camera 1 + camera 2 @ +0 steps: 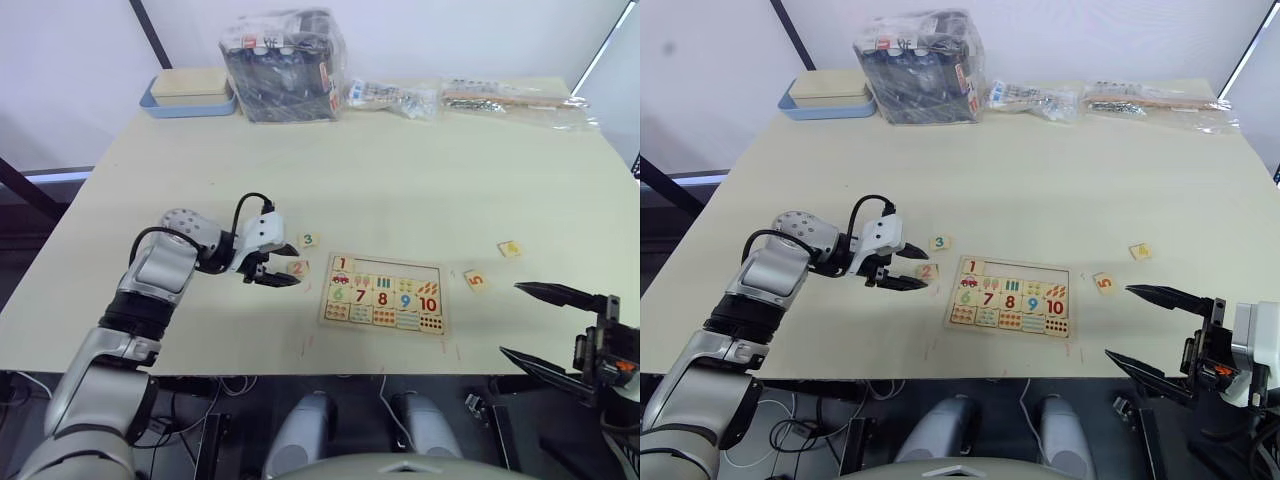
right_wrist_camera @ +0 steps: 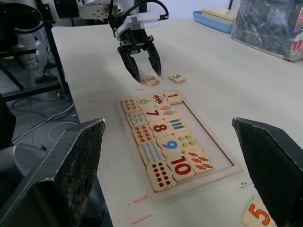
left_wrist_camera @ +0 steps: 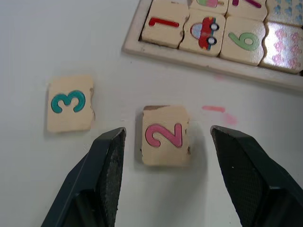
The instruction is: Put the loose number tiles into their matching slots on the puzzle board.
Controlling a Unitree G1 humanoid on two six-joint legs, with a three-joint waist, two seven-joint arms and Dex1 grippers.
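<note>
Soft, even light is falling across the pale bench (image 1: 420, 170), leaving it bright and casting only faint shadows beside the 2 tile (image 3: 164, 135) and under the left hand (image 3: 165, 156). Glare is glinting off the plastic-wrapped packages (image 1: 283, 62) along the far edge. The right hand's fingers (image 2: 71, 175) are looming large and blurred.
</note>
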